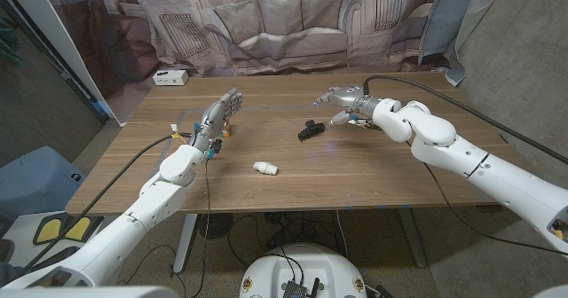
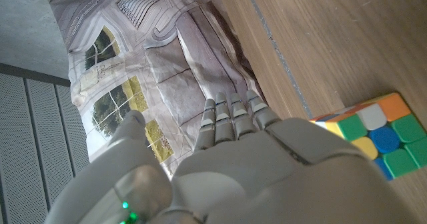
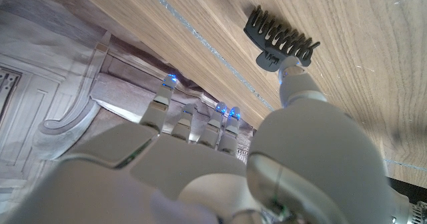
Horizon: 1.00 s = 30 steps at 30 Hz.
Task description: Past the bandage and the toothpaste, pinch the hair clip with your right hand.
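1. While the right hand point(image 1: 342, 103) hangs over the desk's far right part with its fingers spread and nothing held, the small black toothed plastic hair clip point(image 1: 309, 129) lies flat on the wooden desk point(image 1: 355, 169), just beside that hand on the side toward the desk's middle.
2. In the right wrist view the thumb tip point(image 3: 293, 84) reaches to the hinge end of the hair clip point(image 3: 279, 43); whether it touches the clip I cannot tell. The other fingers point(image 3: 193, 127) are well clear of it, so no pinch has formed.
3. To do this step well, I judge the hand should lower a little and swing its fingers over to the clip's far side, so that thumb and a finger face each other across the narrow body, not across the teeth.
4. Close slowly. The clip looks light and likely to skid on the smooth wood if one pad arrives first, so both should meet it together.
5. The small white tube-like object point(image 1: 265, 168), perhaps the toothpaste, lies nearer the desk's front edge and well apart from the clip, so it should not obstruct.
6. The left hand point(image 1: 217, 121) stands with fingers extended and apart, holding nothing, over the desk's left part just beside a multicoloured puzzle cube point(image 2: 373, 141); it has no part in this step and is best left there.
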{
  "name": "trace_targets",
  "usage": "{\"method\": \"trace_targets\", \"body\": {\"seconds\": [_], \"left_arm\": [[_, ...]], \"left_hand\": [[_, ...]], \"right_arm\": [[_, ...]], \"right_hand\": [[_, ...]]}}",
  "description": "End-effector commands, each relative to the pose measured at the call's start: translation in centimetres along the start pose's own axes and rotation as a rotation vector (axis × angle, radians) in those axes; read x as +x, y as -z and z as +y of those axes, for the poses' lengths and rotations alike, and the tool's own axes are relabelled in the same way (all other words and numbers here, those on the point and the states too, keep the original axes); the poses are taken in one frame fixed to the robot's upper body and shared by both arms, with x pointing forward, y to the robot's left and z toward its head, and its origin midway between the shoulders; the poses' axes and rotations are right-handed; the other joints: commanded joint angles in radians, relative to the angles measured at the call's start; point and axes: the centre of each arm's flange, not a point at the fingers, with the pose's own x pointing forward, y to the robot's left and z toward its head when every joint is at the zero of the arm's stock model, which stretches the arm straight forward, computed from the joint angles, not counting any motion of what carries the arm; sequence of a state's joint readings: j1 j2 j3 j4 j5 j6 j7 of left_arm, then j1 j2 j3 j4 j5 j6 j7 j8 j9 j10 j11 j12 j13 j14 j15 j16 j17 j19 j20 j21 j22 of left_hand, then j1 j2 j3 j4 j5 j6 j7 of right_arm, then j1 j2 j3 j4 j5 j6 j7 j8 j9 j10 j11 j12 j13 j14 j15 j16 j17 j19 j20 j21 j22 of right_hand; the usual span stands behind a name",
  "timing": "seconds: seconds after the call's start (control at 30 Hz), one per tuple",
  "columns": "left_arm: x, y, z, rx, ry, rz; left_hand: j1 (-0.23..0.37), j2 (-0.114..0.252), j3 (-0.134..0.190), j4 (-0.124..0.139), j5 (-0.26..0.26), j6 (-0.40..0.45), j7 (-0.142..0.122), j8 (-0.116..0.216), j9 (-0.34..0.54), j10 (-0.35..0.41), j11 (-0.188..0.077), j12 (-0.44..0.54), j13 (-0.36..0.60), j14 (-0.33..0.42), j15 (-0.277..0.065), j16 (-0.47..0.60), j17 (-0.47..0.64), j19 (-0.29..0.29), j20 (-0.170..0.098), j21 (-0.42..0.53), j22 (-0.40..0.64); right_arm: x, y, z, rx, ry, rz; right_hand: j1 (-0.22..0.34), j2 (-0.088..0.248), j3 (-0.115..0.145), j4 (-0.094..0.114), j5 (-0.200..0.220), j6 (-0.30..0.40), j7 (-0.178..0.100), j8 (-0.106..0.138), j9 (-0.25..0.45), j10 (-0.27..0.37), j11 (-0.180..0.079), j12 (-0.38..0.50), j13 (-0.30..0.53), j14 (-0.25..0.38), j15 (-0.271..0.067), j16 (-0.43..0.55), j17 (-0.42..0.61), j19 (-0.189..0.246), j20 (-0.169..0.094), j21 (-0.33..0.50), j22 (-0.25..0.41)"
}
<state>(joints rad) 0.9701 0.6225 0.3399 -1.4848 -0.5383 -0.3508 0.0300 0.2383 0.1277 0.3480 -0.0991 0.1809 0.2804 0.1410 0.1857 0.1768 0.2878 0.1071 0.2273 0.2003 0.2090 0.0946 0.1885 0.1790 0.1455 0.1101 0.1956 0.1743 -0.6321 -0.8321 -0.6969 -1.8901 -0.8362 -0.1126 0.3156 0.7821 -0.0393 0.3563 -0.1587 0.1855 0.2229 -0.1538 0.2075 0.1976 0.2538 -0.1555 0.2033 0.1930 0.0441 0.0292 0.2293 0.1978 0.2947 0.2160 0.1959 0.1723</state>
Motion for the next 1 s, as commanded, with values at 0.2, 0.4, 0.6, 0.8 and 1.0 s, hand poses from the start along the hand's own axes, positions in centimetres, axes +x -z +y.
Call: {"method": "trace_targets", "body": {"seconds": [0.2,0.4,0.6,0.8,1.0], "left_arm": [[0.3,-0.4,-0.2,0.017,0.01,0.01],[0.2,-0.4,-0.1,0.019,0.009,0.012],[0.0,-0.3,-0.1,0.016,0.002,0.015],[0.0,-0.4,-0.2,0.023,0.003,0.01],[0.1,-0.2,-0.6,0.016,0.008,0.016]], "left_hand": [[-0.003,-0.007,0.009,-0.001,-0.003,0.009,-0.003,0.005,0.004,0.006,0.002,-0.005,0.002,0.008,-0.003,0.001,0.002,0.0,-0.005,0.004,0.005],[-0.003,-0.007,0.01,-0.002,-0.003,0.01,-0.002,0.005,0.004,0.006,0.004,-0.006,0.002,0.008,-0.002,0.001,0.002,0.0,-0.004,0.003,0.005],[-0.002,-0.007,0.012,-0.003,-0.003,0.009,-0.003,0.004,0.004,0.007,0.002,-0.005,0.002,0.007,-0.001,0.001,0.002,0.0,-0.004,0.003,0.005],[-0.002,-0.007,0.014,-0.003,-0.003,0.009,-0.004,0.004,0.004,0.006,0.002,-0.006,0.002,0.008,-0.003,0.001,0.002,-0.002,-0.002,0.003,0.005],[-0.002,-0.007,0.015,-0.004,-0.003,0.009,-0.004,0.004,0.004,0.007,-0.001,-0.006,0.002,0.008,-0.002,0.001,0.002,-0.003,-0.001,0.002,0.005]], "right_arm": [[1.7,-0.3,1.0,0.047,-0.025,-0.016],[2.2,-0.5,0.9,0.044,-0.031,-0.023],[2.5,-0.9,0.7,-0.002,-0.03,-0.016],[2.7,-1.1,0.7,-0.023,-0.021,0.0],[3.4,-1.0,1.0,-0.008,-0.055,-0.023]], "right_hand": [[0.015,0.005,0.009,0.0,0.007,0.026,-0.009,0.008,0.002,0.02,-0.01,0.004,0.004,0.027,-0.001,0.01,0.001,-0.005,0.002,-0.003,0.003],[0.018,0.005,0.01,-0.001,0.008,0.028,-0.011,0.008,0.002,0.021,-0.013,0.003,0.004,0.031,-0.002,0.011,0.001,-0.006,0.002,-0.004,0.003],[0.022,0.006,0.011,-0.002,0.008,0.032,-0.011,0.009,0.002,0.024,-0.014,0.004,0.004,0.034,-0.003,0.011,0.001,-0.006,0.002,-0.004,0.004],[0.028,0.004,0.013,-0.005,0.008,0.031,-0.016,0.008,0.002,0.023,-0.019,0.002,0.004,0.035,-0.002,0.01,0.0,-0.007,0.002,-0.004,0.004],[0.032,0.003,0.014,-0.006,0.009,0.029,-0.017,0.007,0.002,0.024,-0.022,0.002,0.004,0.038,-0.005,0.01,0.0,-0.007,0.002,-0.004,0.004]]}}
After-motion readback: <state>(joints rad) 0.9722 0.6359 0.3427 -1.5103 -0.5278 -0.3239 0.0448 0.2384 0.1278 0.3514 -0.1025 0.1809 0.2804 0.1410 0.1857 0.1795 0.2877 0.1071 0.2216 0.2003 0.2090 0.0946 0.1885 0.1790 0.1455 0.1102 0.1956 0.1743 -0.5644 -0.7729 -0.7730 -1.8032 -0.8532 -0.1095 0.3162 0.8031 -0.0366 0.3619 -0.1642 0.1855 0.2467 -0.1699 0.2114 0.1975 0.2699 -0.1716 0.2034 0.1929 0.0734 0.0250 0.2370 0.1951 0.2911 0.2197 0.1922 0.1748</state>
